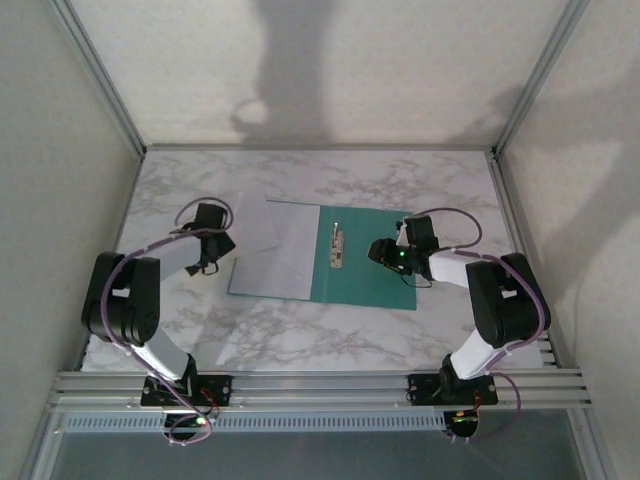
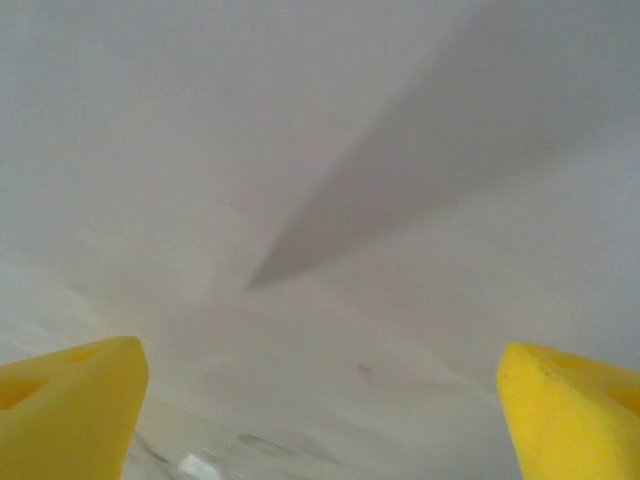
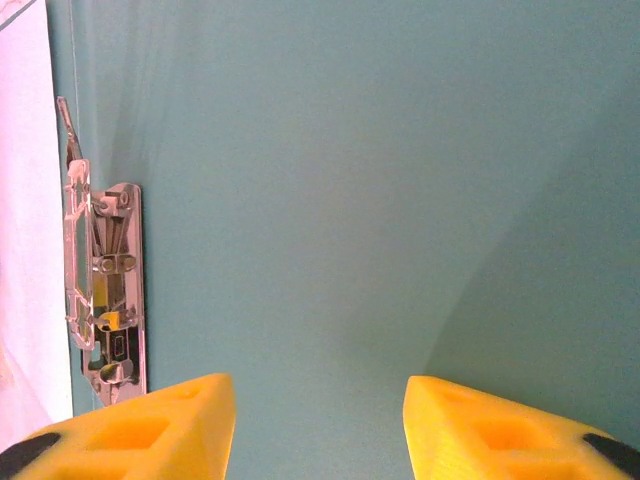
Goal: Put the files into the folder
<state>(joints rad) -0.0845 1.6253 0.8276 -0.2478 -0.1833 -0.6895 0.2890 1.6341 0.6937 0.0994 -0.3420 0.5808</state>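
The marble table (image 1: 300, 340) carries the folder (image 1: 372, 280) lying open about midway between its near and far edges, the bare teal leaf toward the right edge. The files (image 1: 272, 250) lie flat on the other side of the fold, reaching toward the table's left edge. They seem to cover the folder's left leaf, though the overhead view is too coarse to be sure. The left gripper (image 2: 320, 360) hangs at the left edge of the sheets, its yellow fingers (image 2: 70, 400) spread wide with nothing between them. The right gripper (image 3: 318, 390) sits low over the teal leaf, jaws parted with only the card showing in the gap. The small fastener strip (image 3: 105, 290) lies just right of the fold, to the left of that gripper.
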